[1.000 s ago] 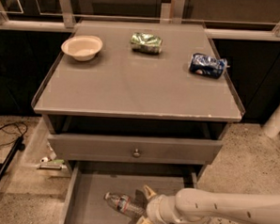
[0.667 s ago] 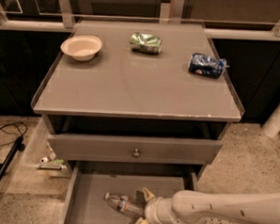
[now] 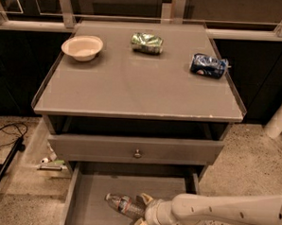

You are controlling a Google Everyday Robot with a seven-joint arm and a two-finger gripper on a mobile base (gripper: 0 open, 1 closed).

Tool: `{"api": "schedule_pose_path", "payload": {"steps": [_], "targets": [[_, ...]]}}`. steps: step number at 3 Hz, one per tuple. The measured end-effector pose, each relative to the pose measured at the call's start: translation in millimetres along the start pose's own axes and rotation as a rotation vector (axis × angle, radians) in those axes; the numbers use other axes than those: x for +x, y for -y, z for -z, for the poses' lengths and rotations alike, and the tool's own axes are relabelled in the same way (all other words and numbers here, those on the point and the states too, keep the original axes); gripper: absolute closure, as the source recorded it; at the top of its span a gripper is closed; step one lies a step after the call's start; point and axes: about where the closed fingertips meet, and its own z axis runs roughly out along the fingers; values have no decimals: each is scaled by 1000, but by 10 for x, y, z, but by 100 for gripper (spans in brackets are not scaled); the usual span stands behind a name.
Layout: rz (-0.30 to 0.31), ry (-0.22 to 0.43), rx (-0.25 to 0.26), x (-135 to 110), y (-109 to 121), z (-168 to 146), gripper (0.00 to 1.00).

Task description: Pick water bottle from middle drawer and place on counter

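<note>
The water bottle point(image 3: 123, 204) lies on its side on the floor of the open middle drawer point(image 3: 91, 197), white cap to the left, red-and-white label in the middle. My gripper point(image 3: 140, 212) comes in from the right at the bottom of the view. Its tan fingers point(image 3: 144, 199) are spread on either side of the bottle's right end, not closed on it. The counter point(image 3: 137, 86) is the grey cabinet top above the drawers.
On the counter stand a cream bowl point(image 3: 82, 47) at back left, a crushed green can point(image 3: 146, 42) at back middle and a crushed blue can point(image 3: 208, 65) at right. The upper drawer front with a round knob point(image 3: 137, 154) is closed. Cables point(image 3: 7, 133) lie on the floor at left.
My arm has slid a little to the left, bringing the gripper's fingers further over the bottle's right end. The bottle has not moved.
</note>
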Motion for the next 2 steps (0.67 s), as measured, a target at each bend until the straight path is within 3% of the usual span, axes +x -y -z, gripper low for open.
{"api": "schedule_pose_path", "payload": {"steps": [2], "targets": [[0,0,0,0,0,0,65]]}}
